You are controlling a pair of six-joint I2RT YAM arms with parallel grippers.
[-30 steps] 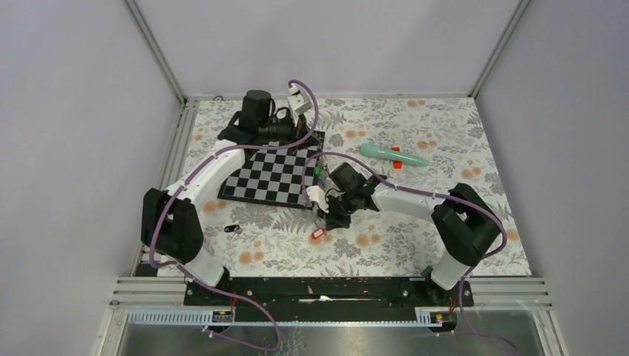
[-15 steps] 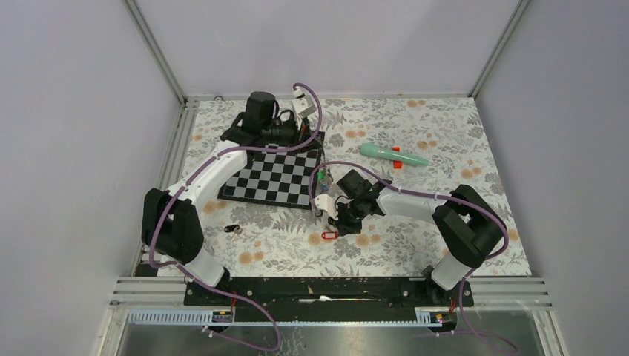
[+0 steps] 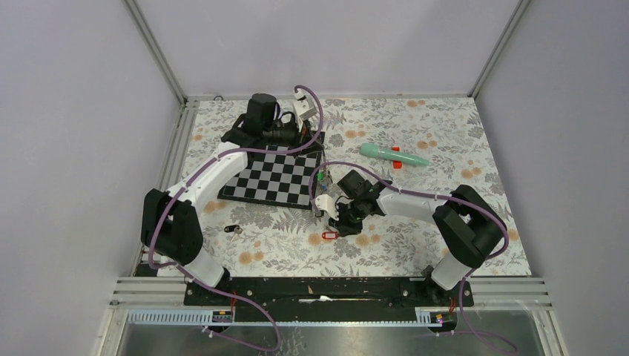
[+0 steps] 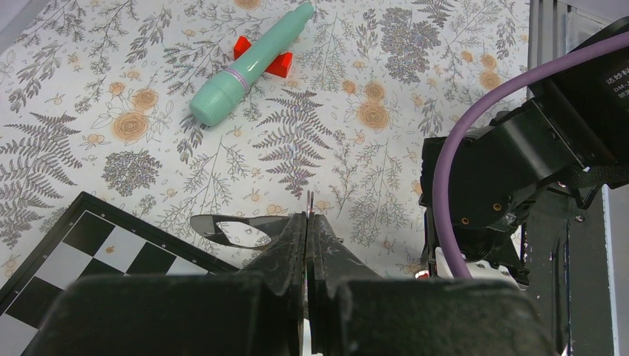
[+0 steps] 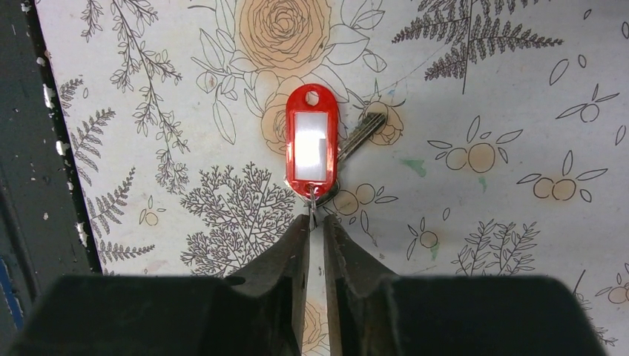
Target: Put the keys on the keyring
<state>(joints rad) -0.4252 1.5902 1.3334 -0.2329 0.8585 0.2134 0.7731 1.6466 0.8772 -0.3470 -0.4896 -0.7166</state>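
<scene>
Red key (image 5: 311, 144), white label, blade poking out at 2 o'clock, lying just at 12 off my right pincer (image 5: 315, 222), jaws a crack apart, my left pincer (image 4: 307, 222) pressed shut, only the top view shows a black key (image 3: 232, 229) at 9.

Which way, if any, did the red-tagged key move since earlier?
Yes: the red-tagged key shifted slightly right in the top view, away from the black-tagged key.

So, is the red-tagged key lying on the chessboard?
No, the red-tagged key lies on the floral cloth, just ahead of the right gripper.
</scene>
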